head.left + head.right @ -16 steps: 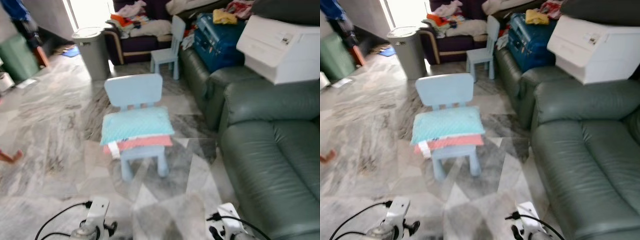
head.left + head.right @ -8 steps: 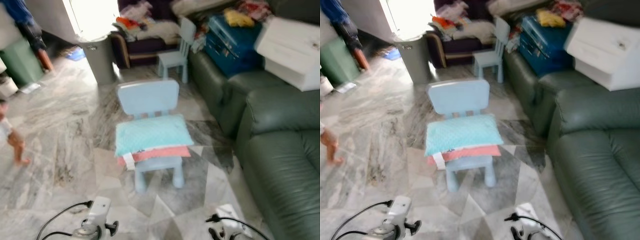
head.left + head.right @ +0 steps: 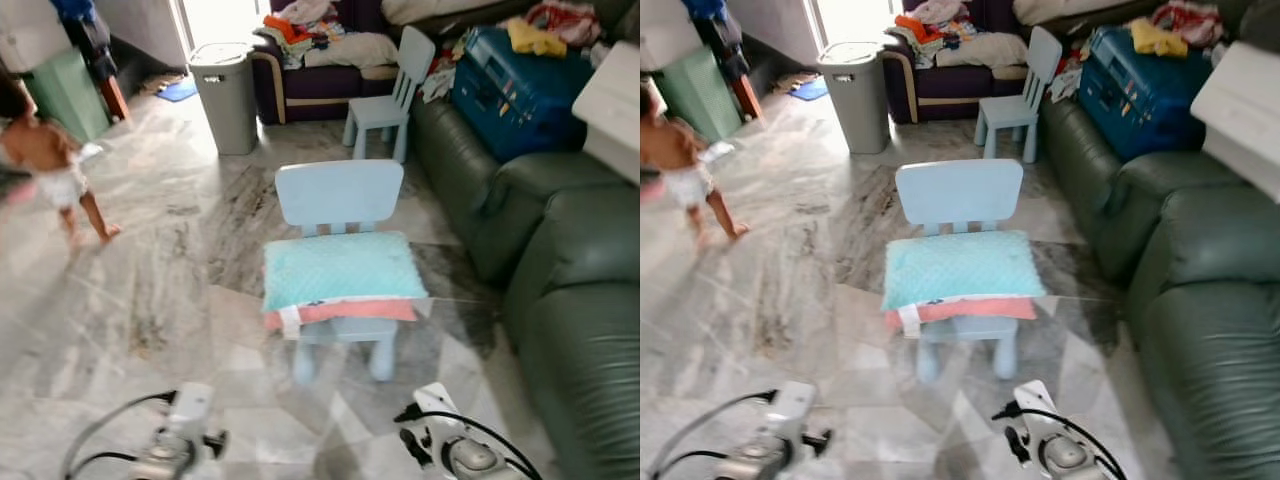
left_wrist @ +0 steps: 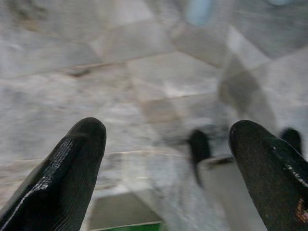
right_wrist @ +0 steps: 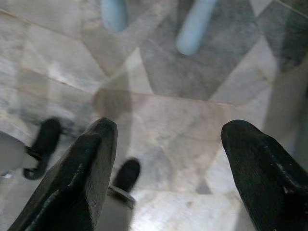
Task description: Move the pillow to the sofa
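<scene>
Left pincer (image 4: 166, 144) and right pincer (image 5: 168, 159) wide apart (empty, above floor (image 5: 163, 110)).

Daylight came from a blown-out doorway (image 3: 215, 18) at the far left and left a soft sheen on the marble floor (image 3: 150, 290). The small chair (image 3: 342, 265) threw a faint shadow. The head views were mildly soft; a person (image 3: 55, 165) at left was motion-blurred. Both wrist views were dimmer and blurred.

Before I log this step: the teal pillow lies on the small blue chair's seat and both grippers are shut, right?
Not quite. The pillow does lie on the chair, but the left gripper and right gripper are open, as each wrist view shows.
</scene>
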You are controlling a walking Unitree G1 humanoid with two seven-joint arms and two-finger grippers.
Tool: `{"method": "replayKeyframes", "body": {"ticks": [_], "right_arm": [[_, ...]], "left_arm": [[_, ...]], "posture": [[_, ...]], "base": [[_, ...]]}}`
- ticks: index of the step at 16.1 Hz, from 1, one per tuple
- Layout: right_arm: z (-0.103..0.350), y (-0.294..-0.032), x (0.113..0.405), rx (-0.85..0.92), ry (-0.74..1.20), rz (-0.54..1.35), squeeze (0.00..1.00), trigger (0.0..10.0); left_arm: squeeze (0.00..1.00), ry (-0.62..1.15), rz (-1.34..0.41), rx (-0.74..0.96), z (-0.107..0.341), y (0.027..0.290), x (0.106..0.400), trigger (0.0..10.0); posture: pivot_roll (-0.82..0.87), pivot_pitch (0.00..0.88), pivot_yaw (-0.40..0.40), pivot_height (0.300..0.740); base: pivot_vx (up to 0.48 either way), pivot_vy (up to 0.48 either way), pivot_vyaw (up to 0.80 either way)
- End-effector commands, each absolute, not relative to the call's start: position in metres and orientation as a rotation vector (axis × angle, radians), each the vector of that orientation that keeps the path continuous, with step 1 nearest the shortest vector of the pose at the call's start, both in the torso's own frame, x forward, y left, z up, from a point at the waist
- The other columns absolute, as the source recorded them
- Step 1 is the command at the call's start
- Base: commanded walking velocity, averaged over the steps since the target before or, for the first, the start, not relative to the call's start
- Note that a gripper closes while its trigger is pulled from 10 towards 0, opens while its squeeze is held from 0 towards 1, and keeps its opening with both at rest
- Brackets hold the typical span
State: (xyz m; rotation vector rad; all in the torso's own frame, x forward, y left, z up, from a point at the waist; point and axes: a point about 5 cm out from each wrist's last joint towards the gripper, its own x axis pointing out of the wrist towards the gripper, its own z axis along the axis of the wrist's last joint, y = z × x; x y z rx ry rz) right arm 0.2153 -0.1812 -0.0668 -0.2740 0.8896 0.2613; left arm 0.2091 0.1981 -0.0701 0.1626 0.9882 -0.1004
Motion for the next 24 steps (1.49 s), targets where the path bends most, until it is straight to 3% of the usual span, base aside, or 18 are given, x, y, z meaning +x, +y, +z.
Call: {"method": "replayKeyframes", "body": {"ticks": [1,4,7,14,24], "right_arm": [[-0.064,-0.178,0.220,-0.281,0.884,0.277,0.00,10.0],[-0.056,-0.179,0.233,-0.289,0.835,0.261,0.00,10.0],[-0.026,-0.187,0.267,-0.127,0.622,0.112,0.00,10.0],[-0.011,-0.195,0.278,0.071,0.475,0.021,0.00,10.0],[-0.002,-0.201,0.281,0.016,0.406,0.023,0.00,10.0]], "left_arm": [[0.00,1.000,-0.082,0.187,-0.069,0.206,0.209,10.0],[0.00,0.974,-0.067,0.172,-0.067,0.207,0.212,10.0],[0.00,0.774,-0.090,0.129,-0.044,0.208,0.244,10.0],[0.00,0.427,0.018,-0.111,0.000,0.219,0.283,10.0],[0.00,0.389,-0.057,-0.174,-0.001,0.212,0.279,10.0]], "posture": [[0.01,0.000,0.001,0.740],[0.02,0.000,-0.007,0.740],[0.01,0.000,0.007,0.740],[0.00,0.000,0.006,0.740],[-0.03,0.000,0.018,0.740]], "base": [[0.000,0.000,0.00],[0.000,0.000,0.00],[0.000,0.000,0.00],[0.000,0.000,0.00],[0.228,0.000,0.00]]}}
